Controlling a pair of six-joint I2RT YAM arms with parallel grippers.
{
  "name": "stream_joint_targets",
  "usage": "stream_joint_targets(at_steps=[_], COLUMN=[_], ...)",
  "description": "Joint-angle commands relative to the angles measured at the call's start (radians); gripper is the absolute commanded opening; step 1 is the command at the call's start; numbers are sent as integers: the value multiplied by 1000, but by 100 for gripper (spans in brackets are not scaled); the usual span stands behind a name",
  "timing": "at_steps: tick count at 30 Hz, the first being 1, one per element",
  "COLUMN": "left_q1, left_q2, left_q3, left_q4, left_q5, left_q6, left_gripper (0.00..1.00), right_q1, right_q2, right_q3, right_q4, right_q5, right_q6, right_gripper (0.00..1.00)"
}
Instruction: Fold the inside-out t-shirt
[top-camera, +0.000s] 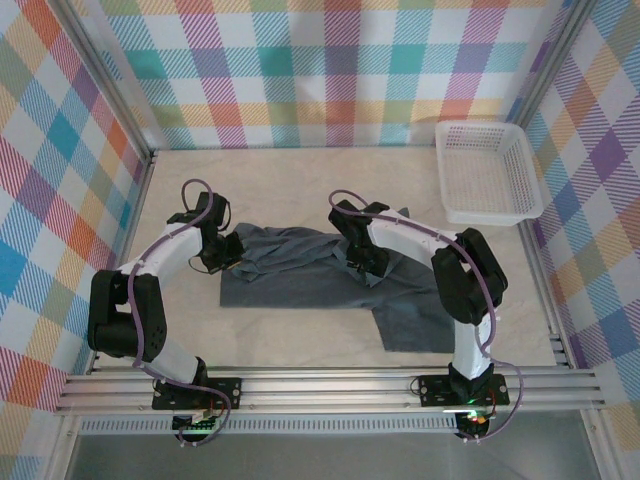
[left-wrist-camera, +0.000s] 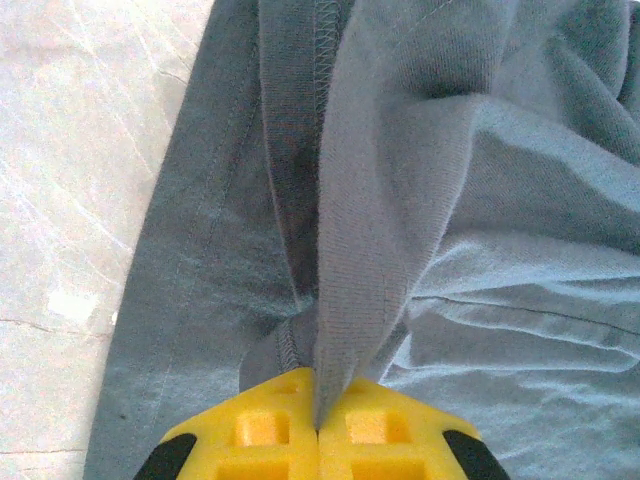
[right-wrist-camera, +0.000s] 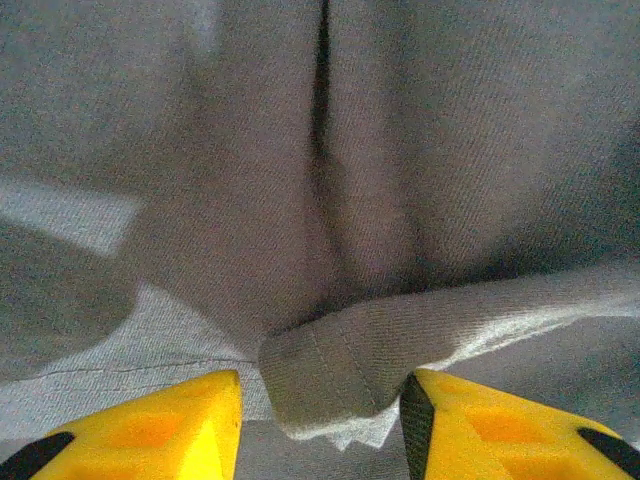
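Note:
The inside-out t-shirt, dark slate blue-grey, lies rumpled across the middle of the table, with one part reaching toward the near right. My left gripper is at its left edge. In the left wrist view its yellow jaws are shut on a raised ridge of the shirt's cloth, with a stitched seam beside it. My right gripper hangs over the shirt's middle. Its yellow fingers stand apart, open, with a rolled hem fold between them; the right finger is close against the fold.
A white mesh basket stands at the back right corner. Bare pale tabletop lies behind and in front of the shirt. Plaid walls enclose the sides and back, and a metal rail runs along the near edge.

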Motion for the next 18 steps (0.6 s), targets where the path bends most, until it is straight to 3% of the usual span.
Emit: stream_joint_targets(at_steps=[1, 4, 7, 9, 15, 18], left_q1=[-10, -9, -9, -9, 1, 4], left_q2=[7, 6, -3, -23, -112, -189], left_q3=[-7, -8, -6, 0, 196, 386], left_q4=[6, 8, 7, 5, -109, -130], left_q5=[-15, -13, -12, -9, 11, 5], left_q6=[16, 13, 8, 7, 16, 44], left_gripper=[0, 0, 0, 0, 0, 0], right_q1=[-4, -5, -5, -8, -17, -17], right_q2=[7, -3, -28, -56, -274, -446], right_q3=[0, -11, -16, -2, 75, 153], right_q4=[-24, -38, -49, -66, -47, 63], right_q5=[16, 26, 55, 82, 227, 300], right_q6=[36, 40, 42, 32, -123, -372], right_gripper=[42, 31, 9, 2, 0, 0])
